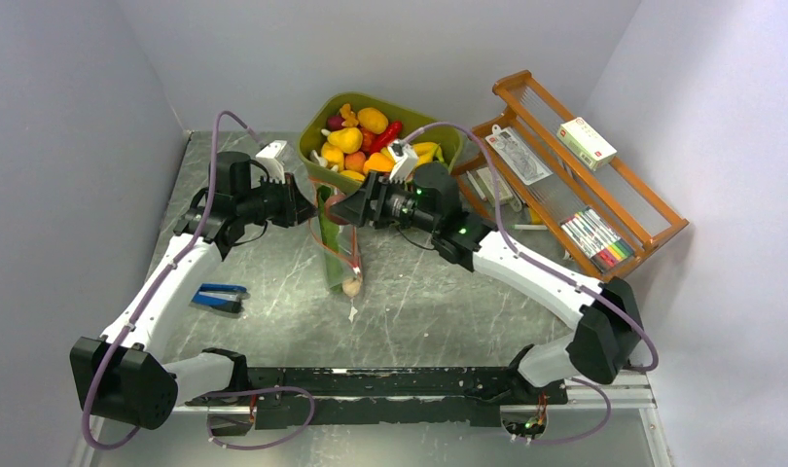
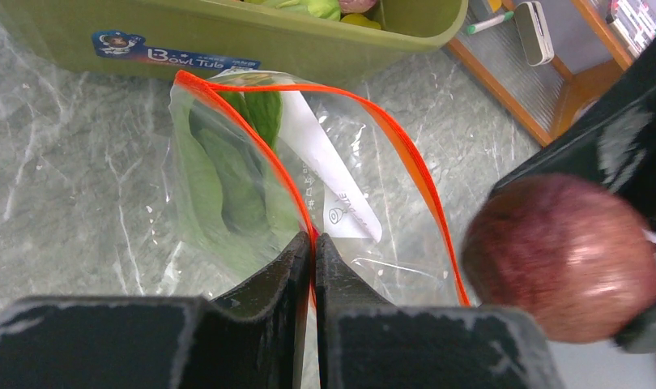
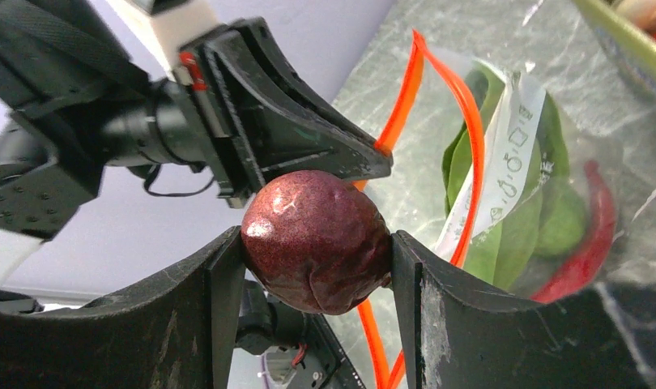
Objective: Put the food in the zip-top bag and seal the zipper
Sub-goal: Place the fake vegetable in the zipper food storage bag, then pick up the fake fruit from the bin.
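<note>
The clear zip-top bag (image 1: 334,255) hangs with its mouth held up in front of the green tub. My left gripper (image 2: 313,237) is shut on the near side of the red-orange zipper (image 2: 252,138), and the mouth gapes open. Green leaves (image 2: 227,178), a white label strip (image 2: 325,162) and a red chili (image 3: 588,235) are inside the bag. A small pale piece (image 1: 351,286) lies at its bottom end. My right gripper (image 3: 317,239) is shut on the purple bulb (image 3: 317,243) and holds it right at the bag's mouth, beside the left fingers (image 3: 308,154). The zipper (image 3: 470,121) is unsealed.
The olive-green tub (image 1: 448,136) with several more toy fruits stands just behind the bag. A wooden rack (image 1: 585,185) with packets and pens stands at the right. A blue object (image 1: 220,297) lies on the table at the left.
</note>
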Tool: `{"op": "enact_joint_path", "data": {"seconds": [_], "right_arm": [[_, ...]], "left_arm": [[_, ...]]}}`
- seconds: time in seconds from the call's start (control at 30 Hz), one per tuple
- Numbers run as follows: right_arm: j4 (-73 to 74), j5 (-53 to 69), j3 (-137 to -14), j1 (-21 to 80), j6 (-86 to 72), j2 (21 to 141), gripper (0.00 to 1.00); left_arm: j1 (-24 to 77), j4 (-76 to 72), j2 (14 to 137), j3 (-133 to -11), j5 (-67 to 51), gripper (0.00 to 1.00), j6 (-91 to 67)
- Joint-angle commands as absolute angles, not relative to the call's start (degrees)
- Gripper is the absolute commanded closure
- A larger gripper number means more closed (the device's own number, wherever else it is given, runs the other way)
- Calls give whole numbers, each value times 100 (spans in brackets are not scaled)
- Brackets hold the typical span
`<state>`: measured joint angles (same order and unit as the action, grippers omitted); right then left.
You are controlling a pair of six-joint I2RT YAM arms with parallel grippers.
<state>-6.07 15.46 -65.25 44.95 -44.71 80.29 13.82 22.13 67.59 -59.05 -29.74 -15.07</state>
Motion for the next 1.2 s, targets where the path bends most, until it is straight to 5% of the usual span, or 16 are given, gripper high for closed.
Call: {"op": "enact_joint_path", "data": {"seconds": [0.0,0.2,0.63,0.77,0.97,1.17], "right_arm": [[-387,1199,-6742,4601,-4783,8336,51],[-453,1126,-6728,4622,-5047,8480,45],[-193,1164,-6856,4661,-4974,8401,14],[-120,1075,-6848,4659,-4798,8251,20],[429,641,-7046,4665,-4012,8119,48],[1285,-75,-7494,4671,-3191,8297,53]], "left_arm": [[1411,2015,6601,-5892,-3021,93,-1545],[1414,2104,6610,-5941,-2972,93,-1490],[1409,2065,6557,-5881,-2904,93,-1503],[1410,2081,6564,-5882,-2883,93,-1496],[1415,2120,6569,-5923,-2870,93,-1477],[1416,2233,6619,-6084,-2839,93,-1450]]}}
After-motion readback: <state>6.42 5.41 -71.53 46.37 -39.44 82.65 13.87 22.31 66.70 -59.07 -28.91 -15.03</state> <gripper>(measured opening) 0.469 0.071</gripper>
